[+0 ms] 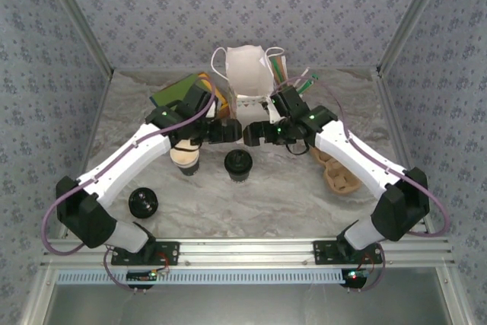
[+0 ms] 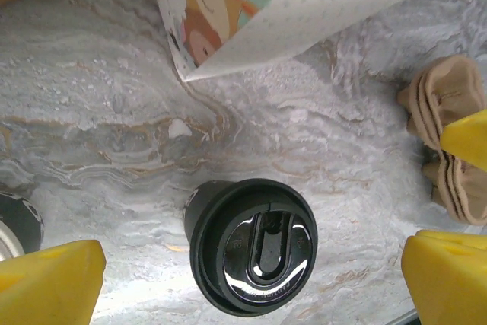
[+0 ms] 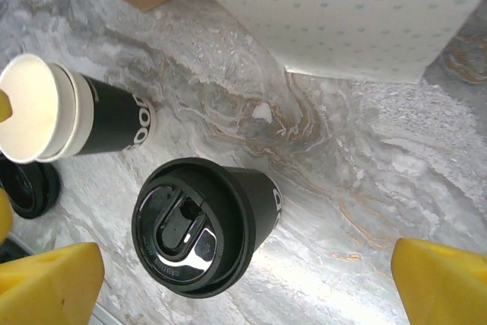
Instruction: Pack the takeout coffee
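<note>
**Yellow fingers point(image 2: 49, 283) spread wide above the lidded cup**

Yellow pads sit at the far edges of both wrist views, so the left gripper point(image 2: 247, 283) and the right gripper point(image 3: 247, 283) are both spread wide and hold nothing. Between and below them the takeout coffee point(image 1: 238, 164) stands upright on the marble table point(image 1: 266, 207), lid on. It is just in front of the white paper bag point(image 1: 247, 74) and apart from it.

The lidless cup point(image 3: 68, 116) stands beside the coffee on the left, with the loose black lid point(image 1: 143, 203) nearer the left arm's base. A cardboard cup carrier point(image 1: 338, 173) lies to the right.

The step in hand looks like the approach, with nothing yet grasped. Both arms reach forward and bend inward, their wrists meeting nose to nose over the coffee and cameras facing down.

Next, one gripper should probably drop around the cup's wall below the lid and close gently. It then has to lift the cup level and clear the bag's rim. Whether the bag's mouth gapes enough cannot be told.
</note>
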`<state>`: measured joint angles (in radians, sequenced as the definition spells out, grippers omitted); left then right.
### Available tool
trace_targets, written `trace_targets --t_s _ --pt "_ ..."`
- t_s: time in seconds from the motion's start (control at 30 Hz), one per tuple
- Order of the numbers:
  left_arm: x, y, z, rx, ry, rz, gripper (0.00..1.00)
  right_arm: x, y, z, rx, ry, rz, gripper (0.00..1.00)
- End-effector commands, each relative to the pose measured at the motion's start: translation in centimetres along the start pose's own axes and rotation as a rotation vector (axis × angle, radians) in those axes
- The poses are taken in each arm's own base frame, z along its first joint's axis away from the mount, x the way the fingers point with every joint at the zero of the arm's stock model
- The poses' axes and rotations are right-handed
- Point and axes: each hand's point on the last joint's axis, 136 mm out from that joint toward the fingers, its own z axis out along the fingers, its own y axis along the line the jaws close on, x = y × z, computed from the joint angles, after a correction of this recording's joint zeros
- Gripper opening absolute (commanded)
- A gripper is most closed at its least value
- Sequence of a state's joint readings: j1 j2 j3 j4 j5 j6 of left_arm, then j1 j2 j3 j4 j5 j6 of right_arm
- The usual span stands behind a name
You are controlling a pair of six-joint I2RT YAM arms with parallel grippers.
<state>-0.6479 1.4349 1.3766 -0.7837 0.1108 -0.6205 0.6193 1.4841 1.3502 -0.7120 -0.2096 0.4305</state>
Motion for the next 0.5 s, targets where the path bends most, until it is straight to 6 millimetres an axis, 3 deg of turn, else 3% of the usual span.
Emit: trace_targets --t_s 0.0,0.47 --pt "-2.3 -0.2 -2.6 0.011 -0.095 0.035 1.0 -1.0 -0.8 -2.5 0.075 -0.047 0.035 1.0" --pt "-6.9 1.4 -6.9 0.045 -0.28 0.04 1.0 -3.0 -4.4 -7.2 0.229 -0.134 0.226 1.0"
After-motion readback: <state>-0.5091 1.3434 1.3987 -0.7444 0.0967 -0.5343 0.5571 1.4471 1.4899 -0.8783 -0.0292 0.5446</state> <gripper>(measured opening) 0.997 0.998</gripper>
